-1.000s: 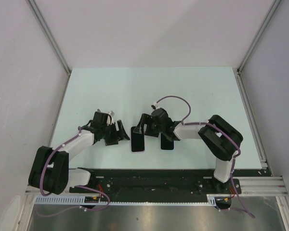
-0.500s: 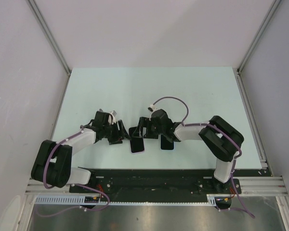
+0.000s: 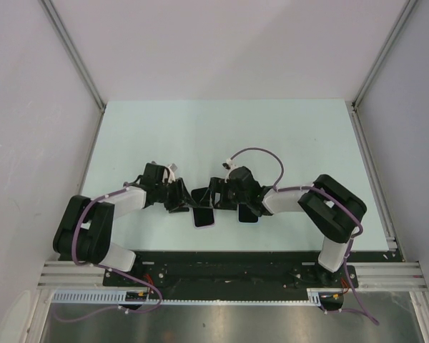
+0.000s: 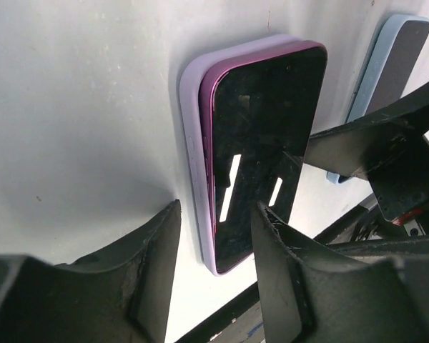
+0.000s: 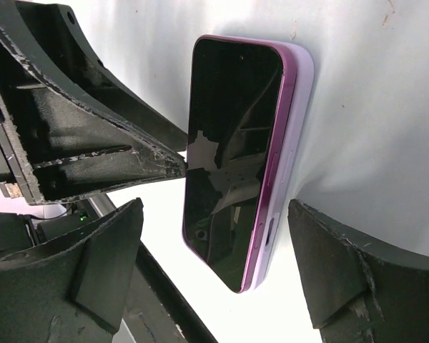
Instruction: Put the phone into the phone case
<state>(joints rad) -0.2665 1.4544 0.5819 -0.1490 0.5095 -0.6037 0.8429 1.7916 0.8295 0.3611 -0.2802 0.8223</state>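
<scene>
A purple phone [image 3: 204, 216] with a black screen lies face up in a lilac case [image 4: 192, 143] near the table's front edge. Its purple side edge shows above the case's rim in the left wrist view [image 4: 264, 143] and the right wrist view [image 5: 229, 157]. My left gripper [image 3: 185, 201] is open just left of the phone, and the phone's near end lies between its fingers [image 4: 216, 280]. My right gripper [image 3: 204, 196] is open low over the phone's far end, its fingers on either side [image 5: 222, 286], touching nothing.
A second dark phone in a light-blue case [image 3: 248, 214] lies just right of the purple one, under the right arm; it also shows in the left wrist view [image 4: 390, 64]. The two grippers are close together. The pale table [image 3: 200, 136] has grey walls around it.
The left gripper has moved right up to the phone. The right gripper has shifted a little over the phone. The phone and case have not moved.
</scene>
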